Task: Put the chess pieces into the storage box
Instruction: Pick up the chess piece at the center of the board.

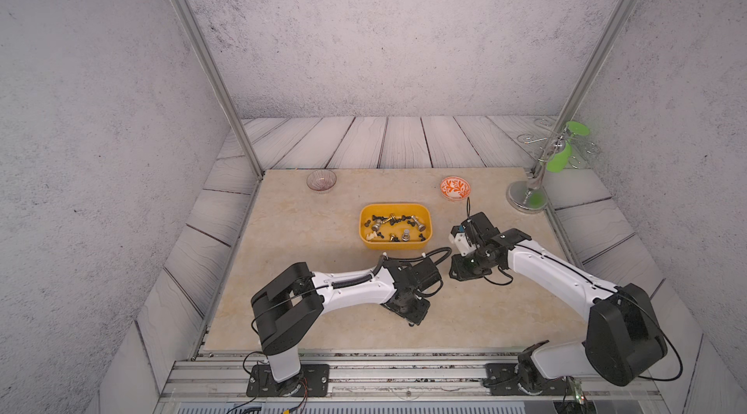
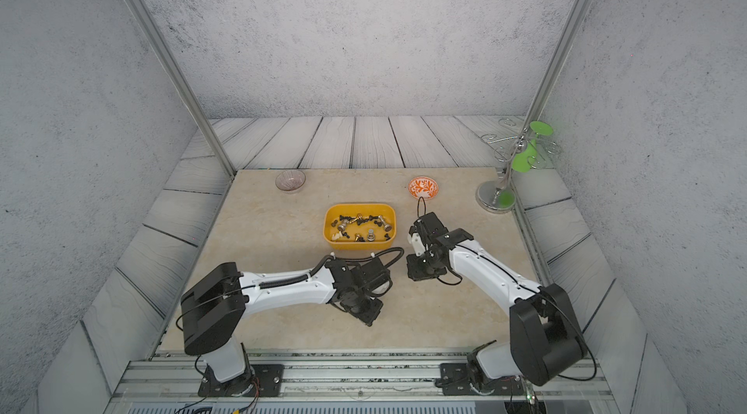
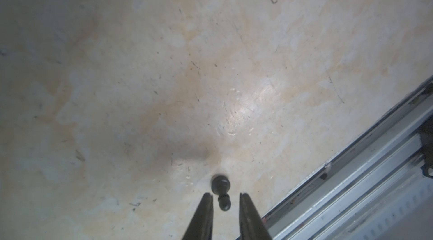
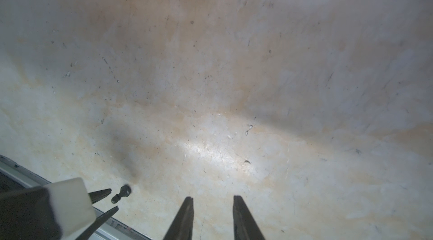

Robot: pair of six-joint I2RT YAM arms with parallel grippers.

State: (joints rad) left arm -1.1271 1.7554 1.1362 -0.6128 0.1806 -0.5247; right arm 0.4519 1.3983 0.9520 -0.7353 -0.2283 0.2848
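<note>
We see the beige table (image 1: 283, 238) in both top views, with the left arm (image 1: 355, 286) and right arm (image 1: 549, 270) both bent in toward its middle. The yellow storage box (image 1: 394, 245) sits just past centre toward 12 o'clock. A metal stand (image 1: 525, 198) is at 2 o'clock by the far corner, a patterned bowl (image 1: 455, 188) at 1 o'clock and a glass bowl (image 1: 321, 180) at 11. The chess pieces (image 1: 394, 226) lie jumbled inside the box, mostly black, a few gold and silver, one cream in its 7 o'clock corner. Only the top views show that; the right wrist view catches just a yellow corner of the box. The left gripper (image 3: 225, 195) is at 6 o'clock of the box and points down, and the top views hide its fingers. In the left wrist view we see its jaws parted a little. A black pawn (image 3: 220, 183) stands upright on the table, its head between the tips with a gap either side, not pinched. The right gripper (image 4: 213, 197), at 4 o'clock of the box, has its jaws apart over bare table, holding nothing. The right wrist view also shows the pawn and the left fingertips from the side.
</note>
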